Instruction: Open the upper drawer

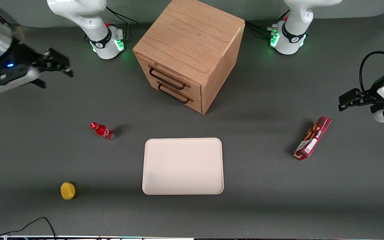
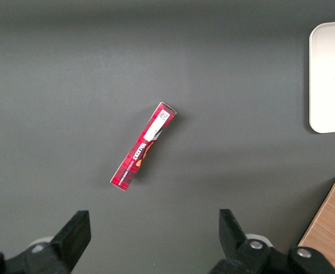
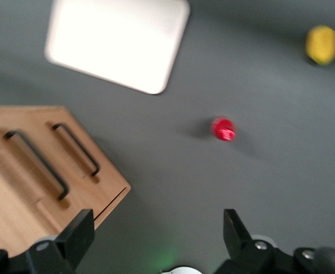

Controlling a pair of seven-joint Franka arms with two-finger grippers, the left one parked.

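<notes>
- Light-oak wood makes up the cube-shaped cabinet (image 1: 192, 50), which stands on the dark grey table (image 1: 262, 200) with its two drawer fronts turned at an angle toward the working arm's end.
- Its upper drawer (image 1: 170, 74) sits flush and shut in the cabinet face, its long black wire handle (image 1: 166, 78) lying across the front; the lower drawer (image 1: 175, 91) just beneath it is shut as well.
- At the working arm's end, the gripper (image 1: 56, 70) hangs in the air above the table, well apart from the cabinet and touching nothing.
- Its jaws stand spread wide with nothing between them; in the right wrist view both black fingers (image 3: 76, 237) show with bare table in the gap.
- From that wrist camera, the upper drawer (image 3: 27, 171) and its handle (image 3: 37, 165) lie off to one side of the open jaws, not between them.
- A small red bottle (image 1: 102, 131) stands on the table nearer to the front camera than the gripper, well below the jaws.
- A yellow round object (image 1: 67, 190) lies nearer still to the front camera than the bottle.
- A pale rectangular tray (image 1: 152, 186) lies flat in front of the cabinet, nearer to the front camera.
- A red snack box (image 1: 312, 138) lies toward the parked arm's end of the table, well apart from the jaws.
</notes>
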